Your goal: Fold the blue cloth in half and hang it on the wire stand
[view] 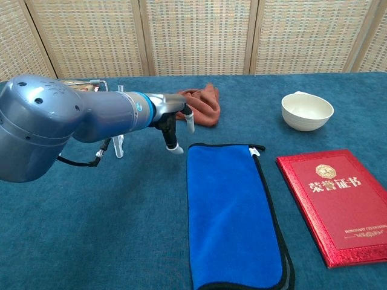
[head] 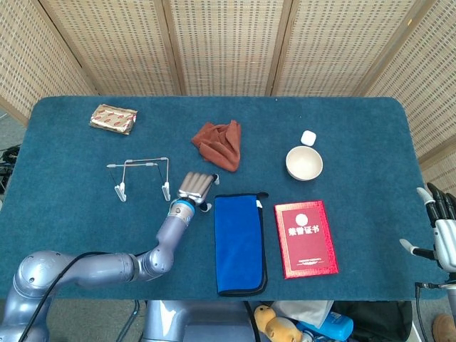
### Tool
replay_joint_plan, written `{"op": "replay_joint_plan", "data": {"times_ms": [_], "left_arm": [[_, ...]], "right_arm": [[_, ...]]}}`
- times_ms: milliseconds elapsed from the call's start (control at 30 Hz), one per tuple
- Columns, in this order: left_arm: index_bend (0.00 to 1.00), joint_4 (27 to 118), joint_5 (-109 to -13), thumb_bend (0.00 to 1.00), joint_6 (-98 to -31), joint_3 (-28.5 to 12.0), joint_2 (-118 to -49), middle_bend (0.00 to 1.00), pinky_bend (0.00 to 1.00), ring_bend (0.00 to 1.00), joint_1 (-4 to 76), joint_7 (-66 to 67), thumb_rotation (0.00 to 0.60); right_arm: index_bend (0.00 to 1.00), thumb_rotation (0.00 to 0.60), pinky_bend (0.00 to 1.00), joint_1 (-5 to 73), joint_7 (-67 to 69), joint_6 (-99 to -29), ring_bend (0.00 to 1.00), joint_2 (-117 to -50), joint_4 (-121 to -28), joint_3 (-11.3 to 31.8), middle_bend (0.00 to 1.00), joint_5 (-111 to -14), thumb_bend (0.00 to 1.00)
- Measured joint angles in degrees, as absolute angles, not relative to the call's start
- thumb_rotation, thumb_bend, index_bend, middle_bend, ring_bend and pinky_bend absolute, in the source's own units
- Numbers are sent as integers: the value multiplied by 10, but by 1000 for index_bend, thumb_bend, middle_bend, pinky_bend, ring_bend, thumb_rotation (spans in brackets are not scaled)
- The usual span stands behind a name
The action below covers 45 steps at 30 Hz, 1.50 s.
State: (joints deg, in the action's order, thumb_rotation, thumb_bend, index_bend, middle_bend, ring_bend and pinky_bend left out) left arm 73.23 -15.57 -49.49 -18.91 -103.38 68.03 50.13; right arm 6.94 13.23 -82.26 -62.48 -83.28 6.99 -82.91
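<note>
- Covered edge to edge in dark teal carpet-like fabric: a table (head: 78, 206) with rounded far corners, seen from above in the head view.
- Closed off behind by folding screens (head: 228, 43) of pale woven cane in light wooden frames, angled in at both sides.
- Visible past the near edge in the head view: clutter on the floor, among it something yellow and something blue, too small to identify.
- Lying flat near the front centre, already folded to a long narrow rectangle with black trim: the blue cloth (head: 240, 244), short end toward the far side.
- Standing upright to the left of the cloth and apart from it, bare: the wire stand (head: 139, 177), partly hidden by the arm in the chest view.
- Poised between stand and cloth, just off the cloth's far-left corner: the left hand (head: 194, 188), holding nothing, fingers loosely curled downward with one light-tipped finger (view: 175, 147) pointing at the table.
- Parked off the table's right edge, fingers spread and empty: the right hand (head: 440, 224).
- Crumpled beyond the left hand: a rust-brown cloth (head: 219, 143).
- Set right of the blue cloth, just beside it: a red booklet (head: 306, 238) with gold lettering.
- Placed farther back on the right: a white bowl (head: 304, 163), with a small white block (head: 308, 137) behind it.
- Resting near the far-left corner: a shiny foil packet (head: 112, 118).
</note>
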Motion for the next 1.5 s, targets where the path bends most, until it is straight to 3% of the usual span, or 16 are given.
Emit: {"op": "replay_joint_plan", "data": {"times_ms": [800,1500], "left_arm": [[338,628,-98,317,-508,-207,-1122,1000,1000,1000,728,500,600],[385,639,-78,317,-502,-209,-1122,1000,1000,1000,721,516,600]], "right_arm": [[5,600,0,73,142,-807,0,-621,-831,69,0,-822,0],[5,600,0,73,147,-807,0,-618,-835,66,0,-825,0]]}}
